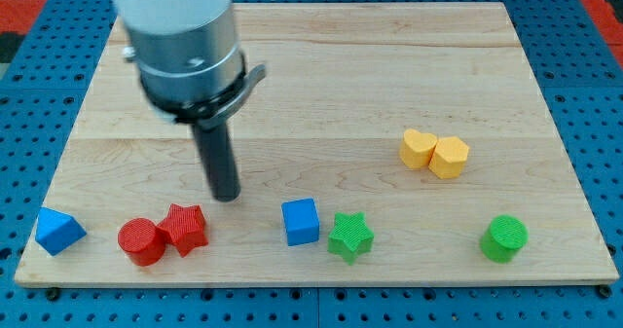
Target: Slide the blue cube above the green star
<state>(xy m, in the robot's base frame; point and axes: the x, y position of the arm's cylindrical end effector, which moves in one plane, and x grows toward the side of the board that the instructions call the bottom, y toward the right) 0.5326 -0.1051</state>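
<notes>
tip (226, 195) up-left of blue cube (301, 221), apart | cube just off green star's (350, 236) left | no claw on rod, state cannot be told

surface (321, 85): carries all the blocks and my tip; most blocks sit along the view's bottom edge.
my tip (226, 197): left of centre, above and between the red star and the blue cube, touching neither.
blue cube (301, 221): bottom centre, just left of the green star (350, 236), a small gap between them.
red star (184, 228): left of the blue cube, touching the red cylinder (142, 240) on its left.
blue triangular block (57, 231): bottom left corner, apart from the red pair.
yellow heart (419, 148) and yellow hexagonal block (449, 157): touching, right of centre, above the bottom row.
green cylinder (504, 237): bottom right, well apart from the green star.
</notes>
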